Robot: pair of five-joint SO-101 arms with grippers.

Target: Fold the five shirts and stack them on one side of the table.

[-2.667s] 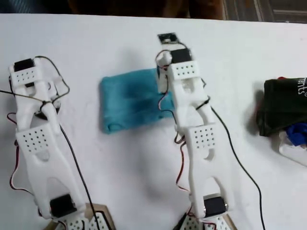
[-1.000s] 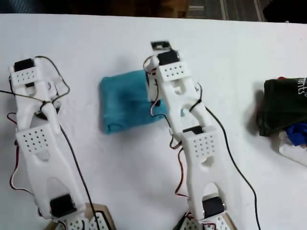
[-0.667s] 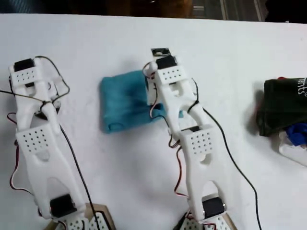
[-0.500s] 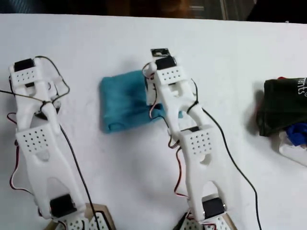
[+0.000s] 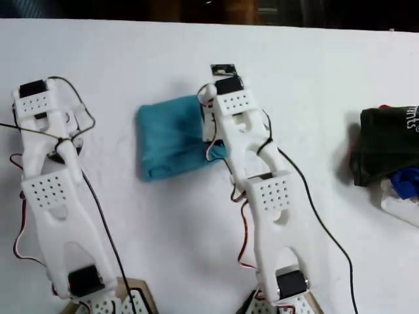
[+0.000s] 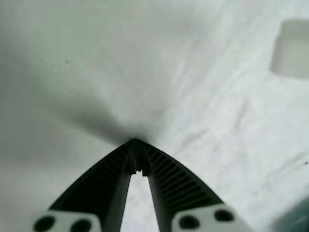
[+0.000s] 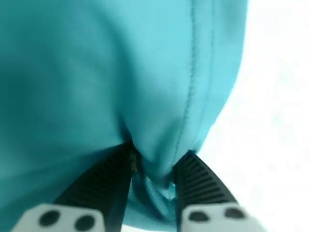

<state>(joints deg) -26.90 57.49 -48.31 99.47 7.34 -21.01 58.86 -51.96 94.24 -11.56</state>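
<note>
A fold of the teal shirt [image 7: 96,72] is being pinched by the right gripper [image 7: 157,162], with the remaining cloth being left flat between the two claws. The left gripper [image 6: 137,154] is being held pressed together over the white table [image 6: 203,87], apart from the shirt.

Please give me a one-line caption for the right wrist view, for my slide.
Right gripper pinches a fold of the teal shirt on the white table.

Two arms, the left arm [image 5: 52,190] and the right arm [image 5: 265,190], are sitting at one counter [image 5: 131,52]. One teal shirt [image 5: 169,139] is lying there, and one pile [image 5: 391,171] is showing four pieces — one dark green shirt [image 5: 386,145], one blue piece [image 5: 407,182], one white piece [image 5: 399,206], one red piece.
</note>
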